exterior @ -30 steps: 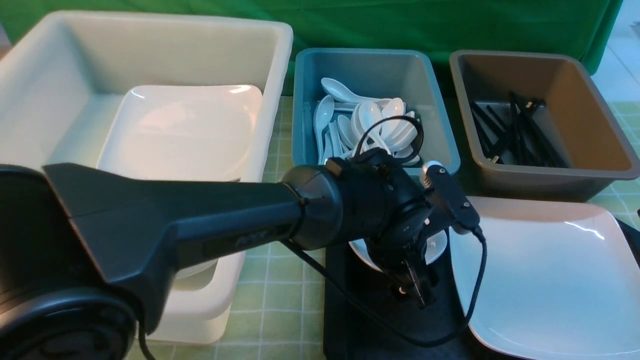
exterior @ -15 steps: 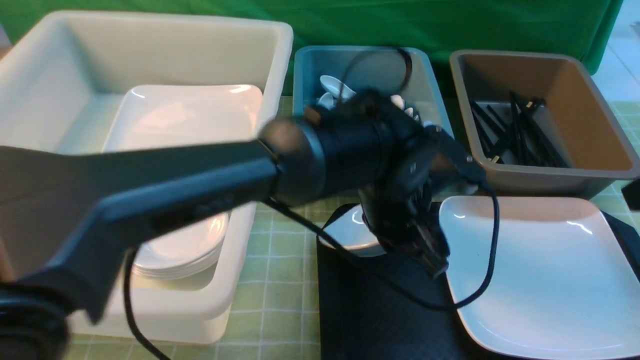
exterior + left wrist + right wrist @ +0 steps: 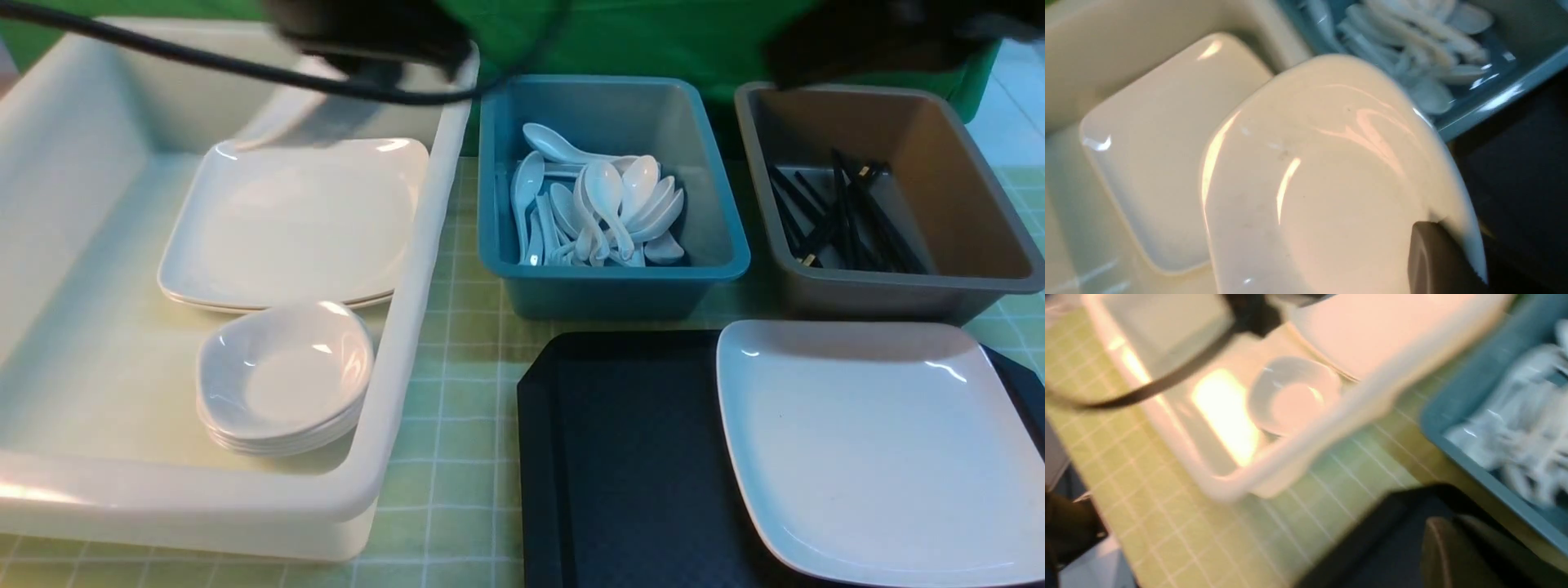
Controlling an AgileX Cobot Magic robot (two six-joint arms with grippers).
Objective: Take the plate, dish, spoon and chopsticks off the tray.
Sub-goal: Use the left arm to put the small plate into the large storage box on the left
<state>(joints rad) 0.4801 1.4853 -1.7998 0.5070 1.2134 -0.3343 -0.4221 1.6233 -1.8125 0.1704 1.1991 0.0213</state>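
In the front view both arms are cut off at the top edge and blurred: the left arm at upper left, the right arm at upper right. Both grippers are partly shown there. In the left wrist view the left gripper is clamped on the rim of the dish, only 1 finger visible, above the white bin. The right gripper, blurred, is closed. The plate lies on the tray, lower right.

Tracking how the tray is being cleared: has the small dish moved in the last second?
Yes. The dish has left the tray, going left: the left gripper holds it over the white bin.
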